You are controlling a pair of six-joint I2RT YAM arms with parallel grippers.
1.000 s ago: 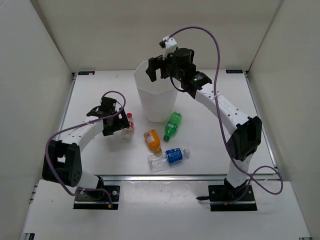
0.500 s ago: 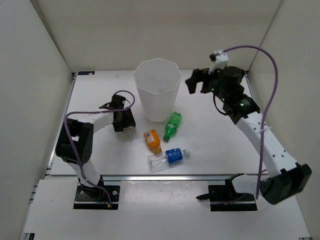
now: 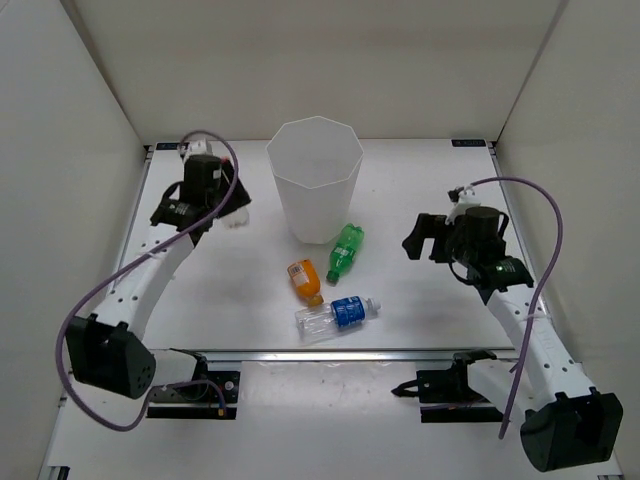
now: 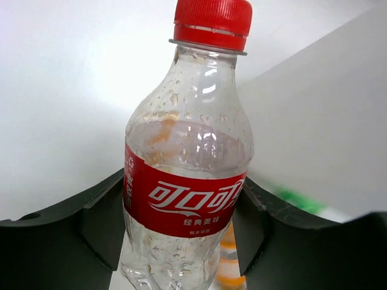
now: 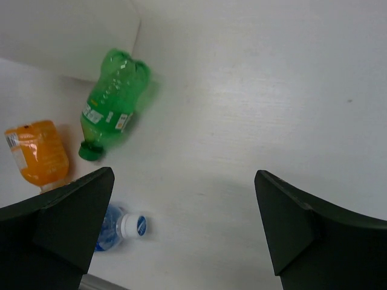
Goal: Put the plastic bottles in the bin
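My left gripper [image 3: 222, 203] is shut on a clear bottle with a red label and red cap [image 4: 187, 181]. It holds the bottle above the table, left of the bin [image 3: 315, 185], with the cap pointing away from the wrist. The bin is tall, white and faceted, and stands at the middle back. Three bottles lie in front of it: a green one [image 3: 346, 250], an orange one [image 3: 305, 281] and a clear one with a blue label [image 3: 338, 313]. My right gripper [image 3: 424, 238] hangs open and empty over the table, to the right of the green bottle [image 5: 112, 106].
White enclosure walls stand at the left, back and right of the table. A metal rail [image 3: 330, 353] runs along the near edge, close to the blue-label bottle. Purple cables loop above both arms.
My left gripper shut on the red-label bottle and lifted it back. My right arm swung from over the bin out to the right and down.
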